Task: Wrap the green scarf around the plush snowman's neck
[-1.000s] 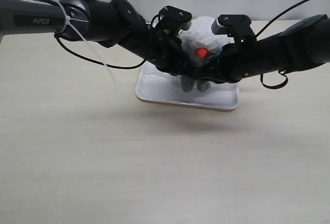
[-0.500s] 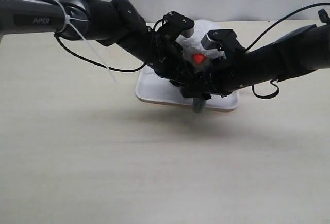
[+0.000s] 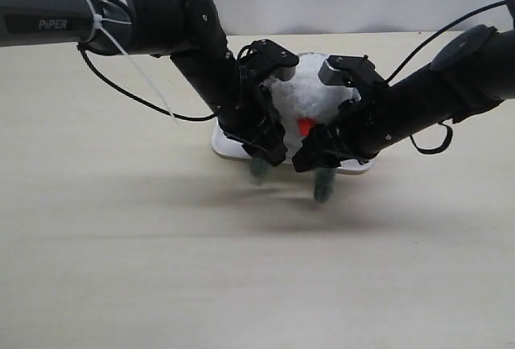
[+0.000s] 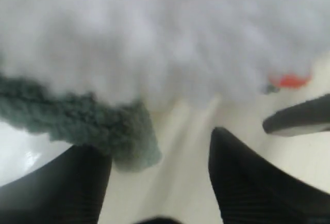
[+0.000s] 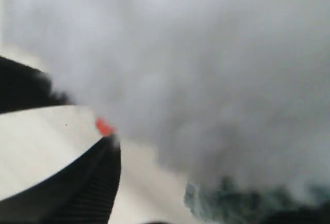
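Observation:
The plush snowman (image 3: 314, 96) stands on a white tray (image 3: 228, 145), its orange nose (image 3: 305, 126) facing the camera. The green scarf runs round under its head; its two ends hang in front of the tray, one end (image 3: 259, 170) below my left gripper (image 3: 265, 154), the other (image 3: 323, 184) below my right gripper (image 3: 311, 161). In the left wrist view the gripper (image 4: 160, 146) is open, the scarf (image 4: 98, 123) resting against one finger. In the right wrist view the gripper (image 5: 216, 177) is open too, the scarf (image 5: 232, 203) beside its far finger. The neck is hidden by both grippers.
The two arms meet low in front of the snowman, fingers nearly touching; the right gripper's finger (image 4: 299, 121) shows in the left wrist view. The tray sits at the back middle of a pale wooden table (image 3: 241, 268).
Both grippers have come down and forward from beside the snowman's head to the tray's front edge. The scarf ends came with them and now hang apart over the edge.

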